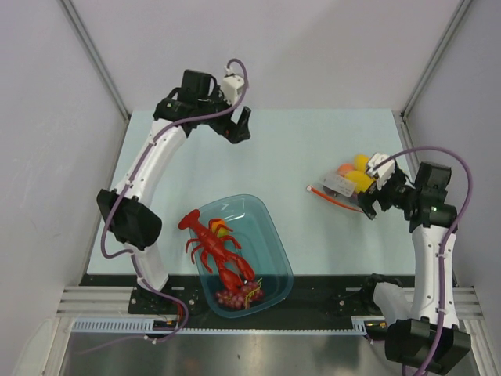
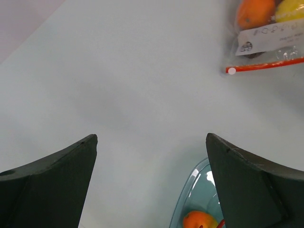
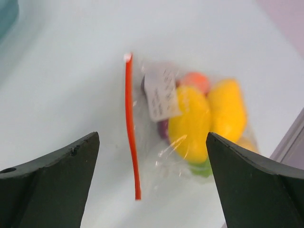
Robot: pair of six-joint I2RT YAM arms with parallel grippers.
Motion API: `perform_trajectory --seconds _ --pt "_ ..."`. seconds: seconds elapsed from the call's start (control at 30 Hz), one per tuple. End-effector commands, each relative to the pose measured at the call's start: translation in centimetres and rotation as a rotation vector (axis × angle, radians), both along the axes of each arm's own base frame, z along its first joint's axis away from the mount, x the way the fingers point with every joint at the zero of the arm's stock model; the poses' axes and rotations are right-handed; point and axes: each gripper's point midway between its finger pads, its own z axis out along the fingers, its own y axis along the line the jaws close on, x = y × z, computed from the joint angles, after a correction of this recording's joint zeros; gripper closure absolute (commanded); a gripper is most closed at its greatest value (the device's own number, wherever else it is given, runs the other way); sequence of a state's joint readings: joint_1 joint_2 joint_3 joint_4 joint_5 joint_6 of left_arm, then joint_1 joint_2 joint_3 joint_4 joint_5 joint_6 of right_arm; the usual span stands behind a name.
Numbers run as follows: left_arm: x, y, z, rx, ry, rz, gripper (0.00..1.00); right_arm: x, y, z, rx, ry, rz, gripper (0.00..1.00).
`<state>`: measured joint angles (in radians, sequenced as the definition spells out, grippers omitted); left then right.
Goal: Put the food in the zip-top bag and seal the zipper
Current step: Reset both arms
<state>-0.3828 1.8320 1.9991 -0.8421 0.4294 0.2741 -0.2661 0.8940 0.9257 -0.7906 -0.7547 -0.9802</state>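
Note:
The zip-top bag (image 1: 338,186) lies flat on the table at the right, with the food (image 1: 356,168) inside it. In the right wrist view the bag (image 3: 156,95) holds two yellow pieces (image 3: 190,118), an orange-pink one (image 3: 194,80), a purple piece (image 3: 163,128) and a green leaf (image 3: 202,167). The red zipper (image 3: 132,128) runs as one thin line along the bag's mouth. My right gripper (image 3: 152,135) hovers open well above the bag's near end, holding nothing. My left gripper (image 1: 239,125) hangs open and empty at the back left, far from the bag (image 2: 266,38).
A translucent blue tub (image 1: 270,215) stands near the front centre with a big red toy lobster (image 1: 215,247) and a small pinkish cluster (image 1: 235,298) in it. The tub's rim (image 2: 190,190) shows below the left gripper. Grey walls close in the table.

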Motion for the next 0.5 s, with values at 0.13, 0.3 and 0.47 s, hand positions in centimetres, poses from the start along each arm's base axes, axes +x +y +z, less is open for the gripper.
perform_trajectory --seconds 0.13,0.3,0.47 --pt "1.2 6.7 3.2 -0.047 -0.013 0.246 0.01 5.9 1.9 7.6 0.344 0.083 -0.224 0.0" --pt "0.2 10.6 1.5 -0.026 0.024 0.354 0.0 8.9 1.8 7.0 0.429 0.168 -0.299 0.0" --pt "-1.2 14.1 1.2 -0.035 0.033 0.434 0.0 11.1 2.3 5.8 0.456 0.218 -0.322 0.0"
